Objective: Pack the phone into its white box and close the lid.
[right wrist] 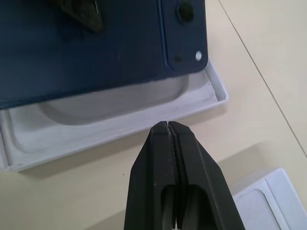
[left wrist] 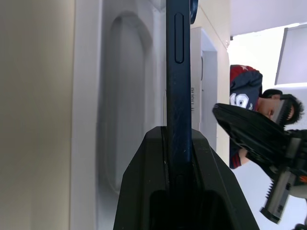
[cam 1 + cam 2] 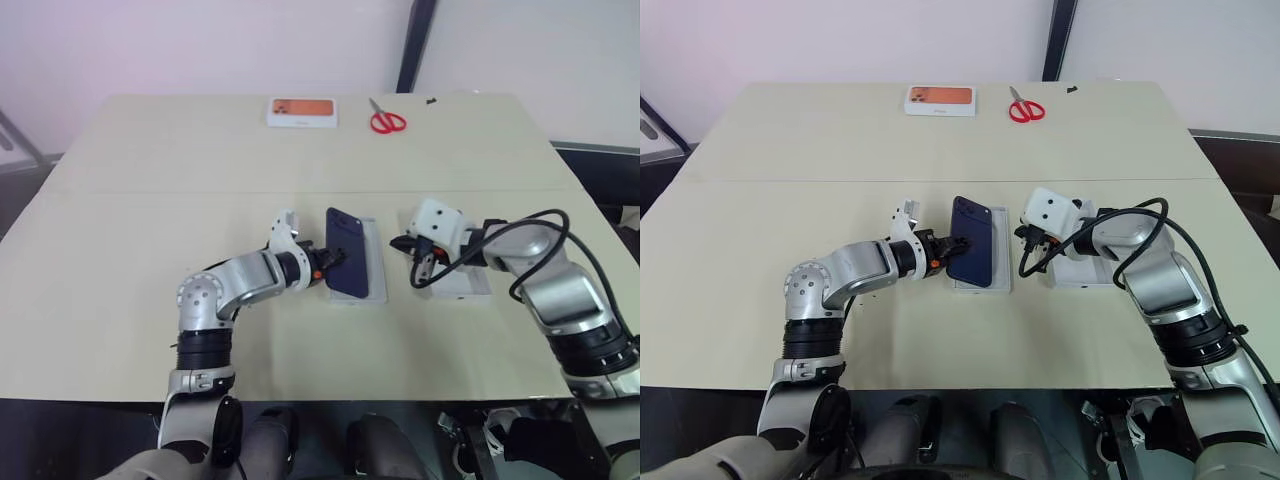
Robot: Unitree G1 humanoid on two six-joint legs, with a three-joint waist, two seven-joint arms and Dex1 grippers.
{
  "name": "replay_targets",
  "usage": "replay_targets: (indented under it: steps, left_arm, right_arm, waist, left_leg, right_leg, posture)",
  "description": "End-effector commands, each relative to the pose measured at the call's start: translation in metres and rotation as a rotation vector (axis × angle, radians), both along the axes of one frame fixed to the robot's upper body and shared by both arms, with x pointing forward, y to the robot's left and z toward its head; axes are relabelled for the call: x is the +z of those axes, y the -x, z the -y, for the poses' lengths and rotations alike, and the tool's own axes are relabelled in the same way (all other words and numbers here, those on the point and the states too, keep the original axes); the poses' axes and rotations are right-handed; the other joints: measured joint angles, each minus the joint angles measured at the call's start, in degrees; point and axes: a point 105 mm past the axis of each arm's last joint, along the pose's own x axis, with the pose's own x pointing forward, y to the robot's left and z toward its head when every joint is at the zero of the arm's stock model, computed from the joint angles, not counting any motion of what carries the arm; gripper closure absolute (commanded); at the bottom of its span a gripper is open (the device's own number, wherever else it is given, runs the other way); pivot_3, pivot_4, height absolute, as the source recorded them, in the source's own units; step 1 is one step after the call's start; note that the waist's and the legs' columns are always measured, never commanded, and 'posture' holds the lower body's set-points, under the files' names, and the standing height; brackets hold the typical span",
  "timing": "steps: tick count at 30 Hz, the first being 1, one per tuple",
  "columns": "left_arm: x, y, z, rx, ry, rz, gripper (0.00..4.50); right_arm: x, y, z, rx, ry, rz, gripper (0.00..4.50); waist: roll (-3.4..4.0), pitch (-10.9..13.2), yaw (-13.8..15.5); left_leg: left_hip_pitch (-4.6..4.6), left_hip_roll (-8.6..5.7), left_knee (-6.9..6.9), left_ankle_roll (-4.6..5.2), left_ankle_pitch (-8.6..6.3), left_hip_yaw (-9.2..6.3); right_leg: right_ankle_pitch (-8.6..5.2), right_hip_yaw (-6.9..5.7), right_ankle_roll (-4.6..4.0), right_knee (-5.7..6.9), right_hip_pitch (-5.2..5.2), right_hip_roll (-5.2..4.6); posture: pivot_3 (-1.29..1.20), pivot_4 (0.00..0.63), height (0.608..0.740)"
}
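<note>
1. Head camera views: A beige table (image 3: 120, 250) holds the work. The left gripper (image 3: 333, 262) has its jaws clamped on the near long edge of the phone (image 3: 348, 255), a dark navy slab held tilted over the white box (image 3: 372, 262), which lies open near the middle of the table. The phone is partly above the tray but not yet lying flat inside it. The right gripper (image 3: 421, 272) hangs just to the right of the tray, jaws together and holding nothing. Under the right arm lies the lid (image 3: 468, 285), on the table and apart from the tray. At the far edge sit a white box with orange print (image 3: 302, 111) and red scissors (image 3: 386, 120).

2. Left wrist view: The phone's thin edge (image 2: 176, 96) rises between the two black fingers (image 2: 144, 191), with the pale moulded hollow of the tray behind it.

3. Right wrist view: The shut fingertips point at the tray's rim (image 1: 211, 86). The phone's camera corner (image 1: 184, 28) hovers above the hollow. A corner of the lid shows nearby.

4. Progress: By judgement, the phone still has to be lowered flat and released, then the lid fitted on top.
</note>
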Motion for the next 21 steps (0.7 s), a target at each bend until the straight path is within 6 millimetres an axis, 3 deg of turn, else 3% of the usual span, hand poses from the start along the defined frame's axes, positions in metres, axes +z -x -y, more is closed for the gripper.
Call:
replay_targets:
  steps: [1, 6, 15, 21]
  left_arm:
    - [0.011, -0.001, 0.007, -0.017, 0.022, 0.058, 2.70]
    - [0.010, 0.005, 0.008, -0.058, -0.006, 0.088, 0.08]
    - [0.011, 0.008, -0.007, -0.156, -0.237, 0.237, 0.03]
    - [0.020, 0.002, -0.007, -0.177, -0.297, 0.338, 0.03]
  right_arm:
    - [0.014, 0.003, 0.000, 0.020, -0.008, 0.055, 4.50]
    - [0.017, 0.003, 0.000, 0.025, -0.009, 0.060, 4.50]
    - [0.016, 0.002, -0.002, 0.034, -0.012, 0.059, 4.50]
    - [0.014, 0.002, -0.003, 0.035, -0.014, 0.058, 4.50]
  waist:
    - [0.00, 0.0, 0.0]
    - [0.01, 0.0, 0.0]
    - [0.02, 0.0, -0.1]
    - [0.04, 0.0, 0.0]
  left_leg:
    - [-0.02, 0.00, 0.04, 0.01, -0.01, 0.00]
    - [-0.09, 0.00, 0.13, 0.04, -0.02, -0.01]
    - [-0.08, 0.00, 0.12, 0.04, -0.02, -0.04]
    - [-0.09, 0.00, 0.12, 0.04, -0.02, -0.04]
  right_leg:
    - [0.00, 0.00, 0.00, 0.00, 0.00, 0.00]
    - [0.00, -0.01, 0.00, 0.00, 0.00, 0.00]
    - [0.00, -0.01, 0.00, 0.02, -0.02, 0.03]
    - [0.00, -0.01, 0.00, 0.02, -0.02, 0.03]
  posture:
    - [0.00, 0.150, 0.740]
    - [0.00, 0.150, 0.740]
    - [0.00, 0.150, 0.740]
    - [0.00, 0.150, 0.740]
